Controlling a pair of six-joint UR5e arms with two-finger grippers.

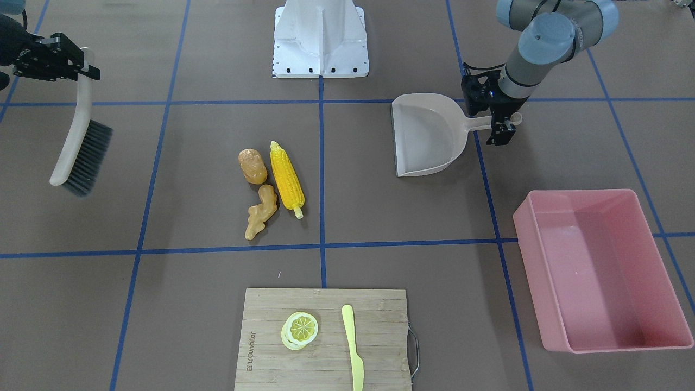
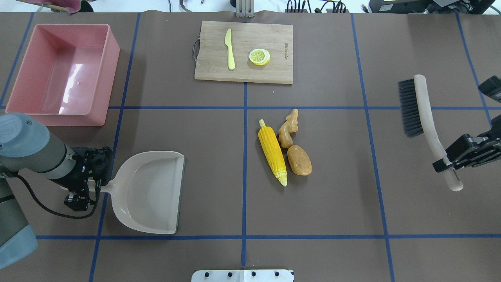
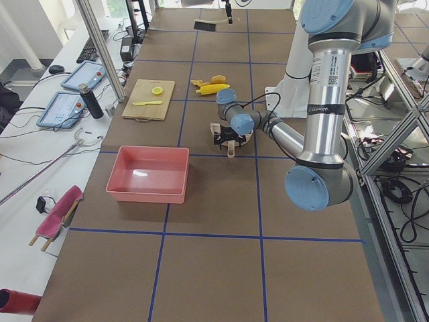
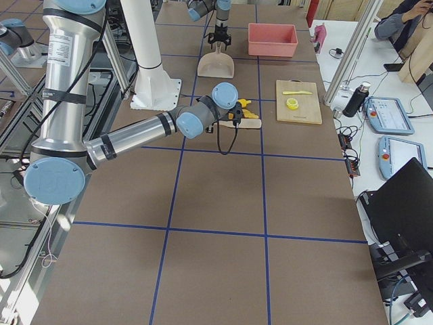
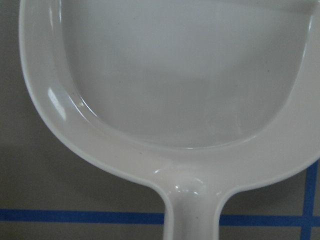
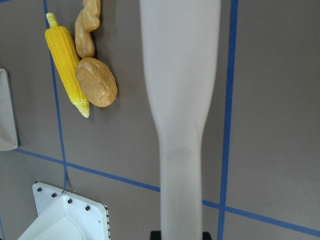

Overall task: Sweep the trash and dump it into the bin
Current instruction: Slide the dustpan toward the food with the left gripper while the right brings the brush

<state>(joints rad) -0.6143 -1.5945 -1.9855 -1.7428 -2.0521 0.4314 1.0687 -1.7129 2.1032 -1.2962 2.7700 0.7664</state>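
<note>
The yellow corn cob (image 2: 272, 152), tan-orange potato (image 2: 299, 159) and tan ginger root (image 2: 288, 128) lie together at the table's middle; they also show in the right wrist view, with the corn (image 6: 66, 63) at upper left. The pink bin (image 2: 62, 72) stands empty at the far left. My left gripper (image 2: 87, 187) is open above the handle of the beige dustpan (image 2: 150, 192), which rests flat with its mouth toward the trash. My right gripper (image 2: 450, 163) is shut on the handle of a beige brush (image 2: 419, 109) with black bristles, held off to the right of the trash.
A wooden cutting board (image 2: 244, 52) at the far middle carries a lemon slice (image 2: 259, 56) and a pale yellow knife (image 2: 230, 49). The robot's white base (image 1: 320, 38) stands at the near edge. Blue tape lines cross the brown table.
</note>
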